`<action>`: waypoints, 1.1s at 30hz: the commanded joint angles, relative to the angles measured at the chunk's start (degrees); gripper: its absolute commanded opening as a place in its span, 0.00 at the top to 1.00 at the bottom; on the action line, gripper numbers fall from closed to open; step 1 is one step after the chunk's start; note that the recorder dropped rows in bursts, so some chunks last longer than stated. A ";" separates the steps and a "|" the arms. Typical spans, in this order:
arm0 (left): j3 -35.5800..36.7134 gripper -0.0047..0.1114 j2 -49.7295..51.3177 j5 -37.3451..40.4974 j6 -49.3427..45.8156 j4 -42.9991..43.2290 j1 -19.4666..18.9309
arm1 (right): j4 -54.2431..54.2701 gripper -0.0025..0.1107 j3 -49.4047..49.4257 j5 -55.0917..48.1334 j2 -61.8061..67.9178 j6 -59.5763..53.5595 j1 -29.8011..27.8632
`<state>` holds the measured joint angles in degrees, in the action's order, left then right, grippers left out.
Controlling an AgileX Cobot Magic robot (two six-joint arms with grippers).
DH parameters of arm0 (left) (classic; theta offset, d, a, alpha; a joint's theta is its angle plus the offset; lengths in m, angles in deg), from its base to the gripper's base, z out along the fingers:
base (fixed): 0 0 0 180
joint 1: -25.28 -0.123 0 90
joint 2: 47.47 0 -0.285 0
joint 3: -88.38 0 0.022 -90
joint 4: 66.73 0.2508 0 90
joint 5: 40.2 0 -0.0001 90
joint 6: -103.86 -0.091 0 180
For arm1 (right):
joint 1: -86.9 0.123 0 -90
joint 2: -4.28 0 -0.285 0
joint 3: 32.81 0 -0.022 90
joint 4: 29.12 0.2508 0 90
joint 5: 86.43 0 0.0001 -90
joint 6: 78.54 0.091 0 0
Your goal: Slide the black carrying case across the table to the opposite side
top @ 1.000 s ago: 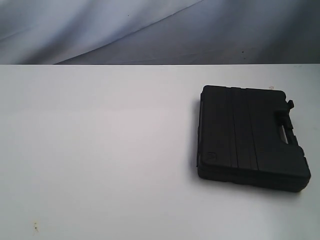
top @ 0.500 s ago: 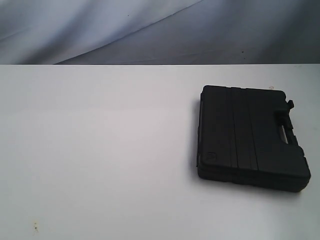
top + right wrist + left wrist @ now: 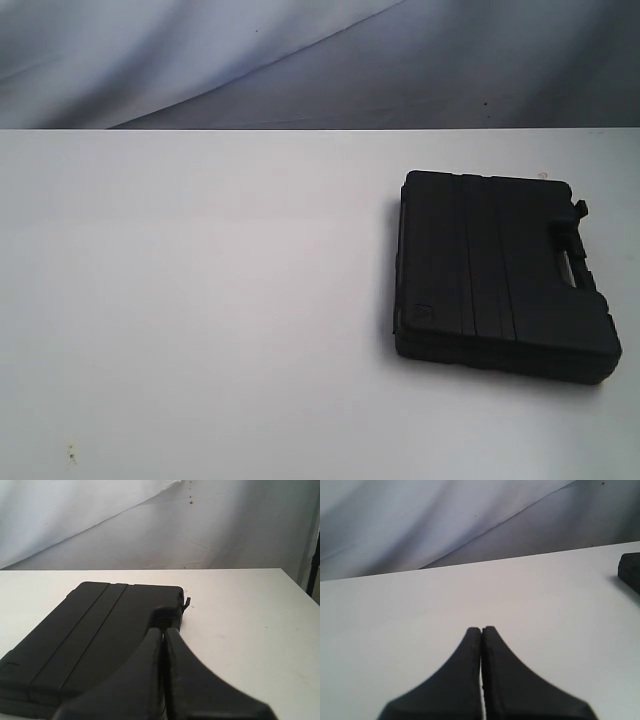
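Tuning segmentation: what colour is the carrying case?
Solid black carrying case with moulded grooves; clearest in the exterior view.

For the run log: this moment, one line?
black carrying case: flat on table | left gripper: shut, empty | right gripper: shut, facing case

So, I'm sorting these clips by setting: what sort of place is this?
Probably a lab or test bench rather than a home: a plain white table with a black case on it, a pale cloth hung behind, and the robot's shut left tool over the tabletop.
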<state>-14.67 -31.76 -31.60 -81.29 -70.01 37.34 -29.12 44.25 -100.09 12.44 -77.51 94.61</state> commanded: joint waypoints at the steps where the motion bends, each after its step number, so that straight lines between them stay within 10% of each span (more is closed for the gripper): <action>1: 0.27 0.96 -0.38 -0.62 0.16 -0.03 -0.15 | 0.49 0.98 0.16 -0.29 -0.37 -0.59 -0.34; 33: 0.27 0.96 -7.92 -4.35 0.16 -0.03 -8.23 | 0.49 0.98 0.16 -0.28 -0.37 -0.59 -0.34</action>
<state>-14.67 -39.45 -35.46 -81.29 -70.01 29.31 -29.12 44.25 -100.47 12.22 -77.51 94.61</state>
